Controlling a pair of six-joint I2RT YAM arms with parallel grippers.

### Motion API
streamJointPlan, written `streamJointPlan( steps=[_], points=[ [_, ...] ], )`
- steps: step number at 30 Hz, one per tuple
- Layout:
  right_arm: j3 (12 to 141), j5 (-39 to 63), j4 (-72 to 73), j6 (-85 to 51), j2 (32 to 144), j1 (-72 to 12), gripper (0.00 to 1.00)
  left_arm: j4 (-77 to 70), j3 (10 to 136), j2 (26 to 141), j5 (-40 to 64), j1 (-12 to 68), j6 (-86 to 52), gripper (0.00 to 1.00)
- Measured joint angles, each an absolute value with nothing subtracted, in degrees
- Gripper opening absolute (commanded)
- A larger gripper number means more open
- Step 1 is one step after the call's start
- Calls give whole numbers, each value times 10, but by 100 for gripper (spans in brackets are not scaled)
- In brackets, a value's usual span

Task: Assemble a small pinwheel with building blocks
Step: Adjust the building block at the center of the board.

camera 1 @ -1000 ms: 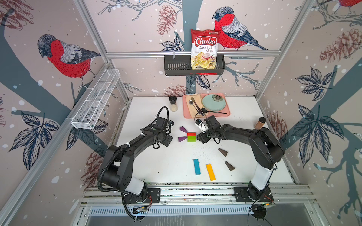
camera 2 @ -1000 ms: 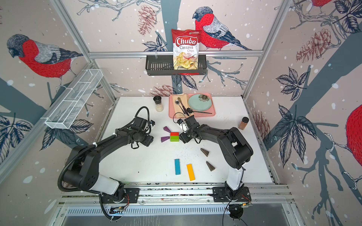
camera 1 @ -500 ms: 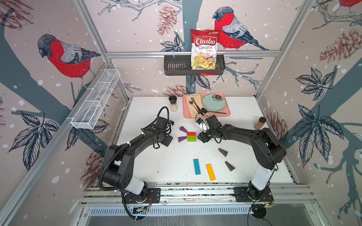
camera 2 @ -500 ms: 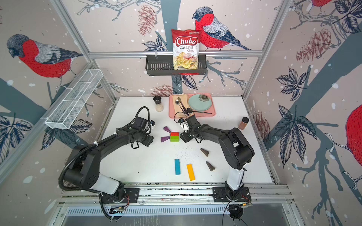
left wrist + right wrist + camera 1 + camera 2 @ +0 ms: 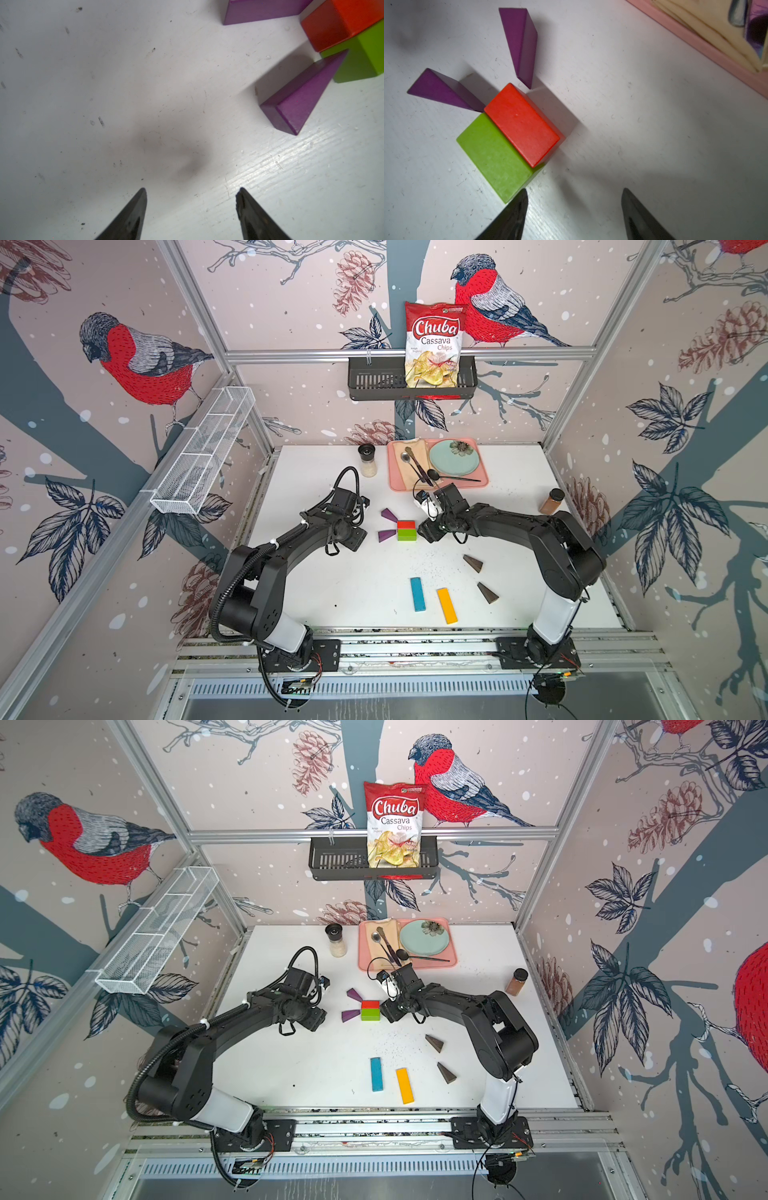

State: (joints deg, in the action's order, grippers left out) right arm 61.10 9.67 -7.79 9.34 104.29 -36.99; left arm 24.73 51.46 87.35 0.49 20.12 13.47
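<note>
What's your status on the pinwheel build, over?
Both empty: left gripper open, right gripper open. Set: red-green hub, purple wedges. Loose: brown wedges, blue bar, yellow bar. Nothing in the way.

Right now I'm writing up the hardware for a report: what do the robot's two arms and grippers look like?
Both arms are black with a white lowest link: left arm, right arm. A black ribbed hose runs along the left arm, tied with white straps. The left gripper and right gripper each have two black fingers tapering to points.
</note>
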Motion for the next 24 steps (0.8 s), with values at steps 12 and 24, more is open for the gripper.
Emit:
streamJointPlan(
  steps=[12, 24],
  points=[
    [614, 98, -79, 95, 1046, -373, 71, 247, 515, 874, 5, 201, 135, 68],
    [621, 97, -81, 102, 1052, -373, 72, 249, 515, 875, 12, 201, 135, 68]
  ],
)
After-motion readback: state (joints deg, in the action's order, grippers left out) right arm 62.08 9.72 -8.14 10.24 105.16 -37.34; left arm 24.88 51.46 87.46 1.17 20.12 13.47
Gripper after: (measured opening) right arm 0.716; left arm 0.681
